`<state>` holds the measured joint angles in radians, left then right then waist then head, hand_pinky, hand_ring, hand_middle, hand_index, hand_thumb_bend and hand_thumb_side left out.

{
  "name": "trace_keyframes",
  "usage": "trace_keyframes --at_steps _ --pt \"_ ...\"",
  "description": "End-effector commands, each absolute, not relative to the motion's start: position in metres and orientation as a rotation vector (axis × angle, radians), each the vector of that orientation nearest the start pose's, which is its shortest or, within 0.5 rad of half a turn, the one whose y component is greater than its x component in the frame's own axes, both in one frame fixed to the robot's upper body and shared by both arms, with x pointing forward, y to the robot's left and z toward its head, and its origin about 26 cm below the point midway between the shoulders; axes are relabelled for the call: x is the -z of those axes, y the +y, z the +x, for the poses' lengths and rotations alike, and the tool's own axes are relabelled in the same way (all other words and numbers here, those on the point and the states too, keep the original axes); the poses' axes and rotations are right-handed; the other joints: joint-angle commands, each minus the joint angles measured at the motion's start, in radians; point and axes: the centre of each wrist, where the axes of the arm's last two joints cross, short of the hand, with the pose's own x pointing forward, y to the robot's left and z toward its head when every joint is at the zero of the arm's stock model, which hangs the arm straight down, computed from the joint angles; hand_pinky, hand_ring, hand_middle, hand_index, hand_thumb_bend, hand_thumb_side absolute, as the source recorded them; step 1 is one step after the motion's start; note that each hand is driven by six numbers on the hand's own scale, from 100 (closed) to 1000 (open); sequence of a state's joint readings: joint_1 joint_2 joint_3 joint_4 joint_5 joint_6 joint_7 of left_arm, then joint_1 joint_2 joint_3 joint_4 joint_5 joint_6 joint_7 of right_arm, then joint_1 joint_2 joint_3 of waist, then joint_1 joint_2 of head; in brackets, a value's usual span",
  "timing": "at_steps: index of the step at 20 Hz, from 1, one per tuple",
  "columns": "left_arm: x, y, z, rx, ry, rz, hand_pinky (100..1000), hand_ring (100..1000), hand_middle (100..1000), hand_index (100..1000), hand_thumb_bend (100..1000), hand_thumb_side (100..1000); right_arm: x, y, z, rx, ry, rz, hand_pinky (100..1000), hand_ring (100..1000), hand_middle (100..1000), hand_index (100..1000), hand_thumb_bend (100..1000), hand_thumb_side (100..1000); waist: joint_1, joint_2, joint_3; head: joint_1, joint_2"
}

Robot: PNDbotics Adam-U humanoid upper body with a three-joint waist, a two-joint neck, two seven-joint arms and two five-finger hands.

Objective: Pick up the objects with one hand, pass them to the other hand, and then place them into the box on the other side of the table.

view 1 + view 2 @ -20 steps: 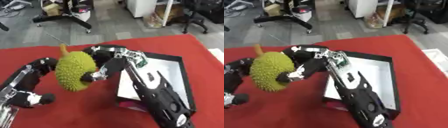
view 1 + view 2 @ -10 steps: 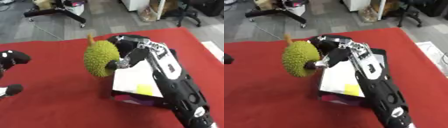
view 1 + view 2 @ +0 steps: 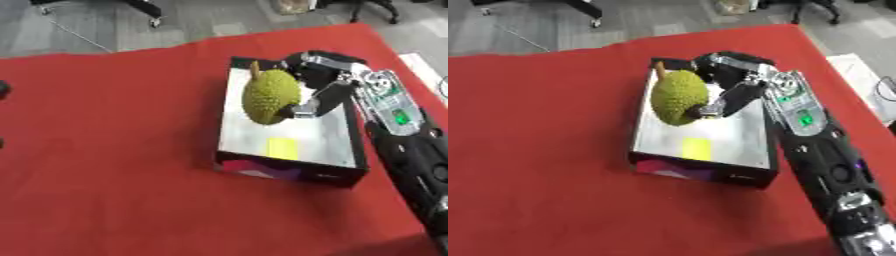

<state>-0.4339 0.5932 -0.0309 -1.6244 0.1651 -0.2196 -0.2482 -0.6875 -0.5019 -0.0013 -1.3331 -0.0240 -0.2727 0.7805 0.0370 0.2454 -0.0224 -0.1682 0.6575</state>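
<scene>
Gripping the spiky green fruit [image 3: 269,96] around its middle over the box [image 3: 290,169], the right hand [image 3: 325,82] suits its bulky, bumpy, likely rigid shell.

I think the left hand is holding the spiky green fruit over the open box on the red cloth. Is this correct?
Not quite: the right hand, not the left, holds the spiky green fruit over the open box, as the left eye view shows. The rest is correct.

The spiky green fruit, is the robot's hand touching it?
Touching. In the left eye view the right hand has its fingers curled against the side of the spiky green fruit, holding it over the box, with no gap showing.
</scene>
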Motion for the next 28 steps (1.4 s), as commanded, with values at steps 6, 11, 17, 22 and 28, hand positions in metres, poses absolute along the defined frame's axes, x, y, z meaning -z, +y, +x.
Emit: trace_keyframes --at_steps 6,11,17,22,28 --pt "-0.211 0.344 0.351 0.767 -2.175 0.199 824 747 666 697 776 461 -0.202 -0.363 0.414 -1.378 -1.912 -0.239 988 935 891 925 377 100 0.007 -0.030 0.003 0.029 -0.026" --pt "-0.211 0.347 0.350 0.760 -2.175 0.220 822 746 664 696 775 464 -0.197 -0.381 0.408 -1.385 -1.940 -0.362 1000 1000 1000 1000 577 235 0.007 -0.025 0.003 0.040 -0.035" --pt "-0.213 0.354 0.347 0.746 -2.172 0.268 812 742 656 689 765 454 -0.199 -0.404 0.397 -1.226 -1.988 -0.430 1000 1000 1000 1000 503 170 0.009 -0.018 0.003 0.068 -0.052" --pt "-0.233 0.376 0.347 0.778 -2.111 0.507 823 769 698 725 763 440 -0.235 -0.410 0.383 -0.910 -2.142 -0.266 1000 1000 1000 1000 100 187 0.013 -0.012 0.001 0.162 -0.112" --pt "-0.274 0.414 0.349 0.991 -1.917 0.847 850 815 753 809 798 440 -0.273 -0.418 0.365 -0.730 -2.219 -0.177 1000 986 1000 1000 100 178 0.018 -0.001 0.005 0.298 -0.200"
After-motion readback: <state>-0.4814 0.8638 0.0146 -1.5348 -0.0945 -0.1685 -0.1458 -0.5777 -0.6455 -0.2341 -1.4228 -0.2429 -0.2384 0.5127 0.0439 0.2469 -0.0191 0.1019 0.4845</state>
